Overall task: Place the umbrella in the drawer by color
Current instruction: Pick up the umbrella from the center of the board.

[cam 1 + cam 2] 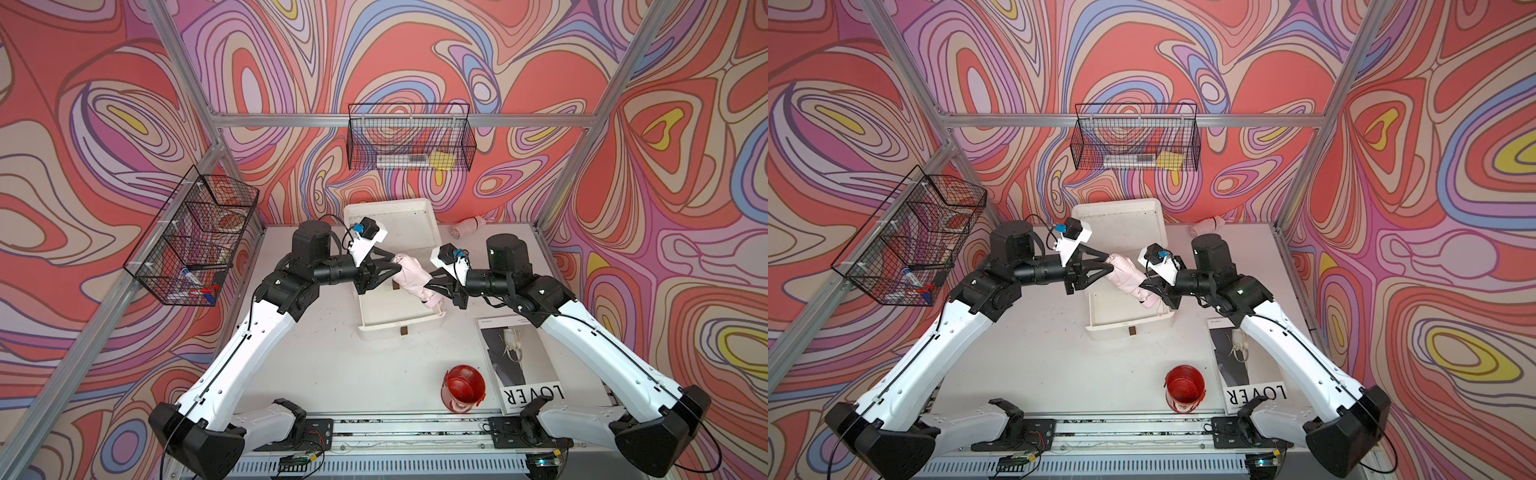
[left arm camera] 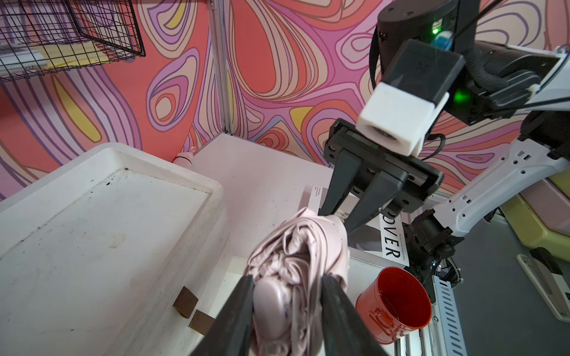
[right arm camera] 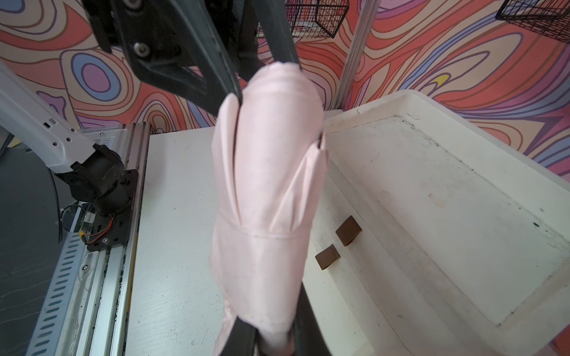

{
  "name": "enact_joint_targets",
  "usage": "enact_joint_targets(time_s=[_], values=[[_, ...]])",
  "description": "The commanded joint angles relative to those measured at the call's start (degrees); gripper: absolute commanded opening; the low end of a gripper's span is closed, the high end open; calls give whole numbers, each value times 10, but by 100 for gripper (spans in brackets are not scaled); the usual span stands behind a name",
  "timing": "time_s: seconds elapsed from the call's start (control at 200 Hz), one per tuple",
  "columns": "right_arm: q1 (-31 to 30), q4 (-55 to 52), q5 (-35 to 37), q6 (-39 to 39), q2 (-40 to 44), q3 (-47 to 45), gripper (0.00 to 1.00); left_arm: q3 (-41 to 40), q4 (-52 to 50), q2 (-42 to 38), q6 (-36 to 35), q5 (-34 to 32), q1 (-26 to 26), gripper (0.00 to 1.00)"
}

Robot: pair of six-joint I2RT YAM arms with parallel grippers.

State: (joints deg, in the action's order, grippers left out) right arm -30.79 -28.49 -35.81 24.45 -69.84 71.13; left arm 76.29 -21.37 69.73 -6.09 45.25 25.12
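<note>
Over the middle of the table [image 1: 316, 365], the pink folded umbrella [image 1: 409, 276] hangs between both arms, slanting across the open white drawer [image 1: 399, 328] w/ its lower end near the drawer's right wall. It's seen the same way in both top views [image 1: 1125, 276]. The left gripper [image 1: 395, 270] is at the upper, handle end. In the left wrist view its two fingers [image 2: 243, 308] stand part open on either side of the handle & bunched fabric [image 2: 296, 255], so it's not yet clamped on the umbrella. The right gripper [image 1: 432, 286] pinches the other end, its jaws drawn close together on the fabric tip [image 2: 336, 218]. In the right wrist view the umbrella [image 3: 268, 185] fills the frame & the gripper's fingertips are mostly hidden under cloth. The umbrella looks clear of the drawer floor, held in the air. The drawer sticks out from a white cabinet [image 1: 390, 224] & has a small brown tab [image 1: 403, 331] on its front; a 2nd tab [image 3: 348, 230] sits on the cabinet face above. At the back wall lies another pink roll [image 1: 469, 226], prob. a 2nd umbrella, too small to tell. Front right: a red cup [image 1: 464, 388] beside a magazine [image 1: 519, 365].
</note>
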Motion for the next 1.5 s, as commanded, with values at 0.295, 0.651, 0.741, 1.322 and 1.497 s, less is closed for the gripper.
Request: enact_joint_targets(time_s=[0.295,0.651,0.741,1.322,1.497], values=[[-8,46,-54,21,8,33,1,9,-19,22,-4,25,25,64],[-8,59,-72,38,7,24,1,15,-28,28,-13,64,30,26],[-8,67,-72,40,4,22,1,15,-29,26,-12,79,32,12],[-8,150,44,-73,10,-17,38,-17,38,-12,42,-162,40,0],[-8,111,138,-112,3,-38,55,-19,19,2,67,-347,83,0]])
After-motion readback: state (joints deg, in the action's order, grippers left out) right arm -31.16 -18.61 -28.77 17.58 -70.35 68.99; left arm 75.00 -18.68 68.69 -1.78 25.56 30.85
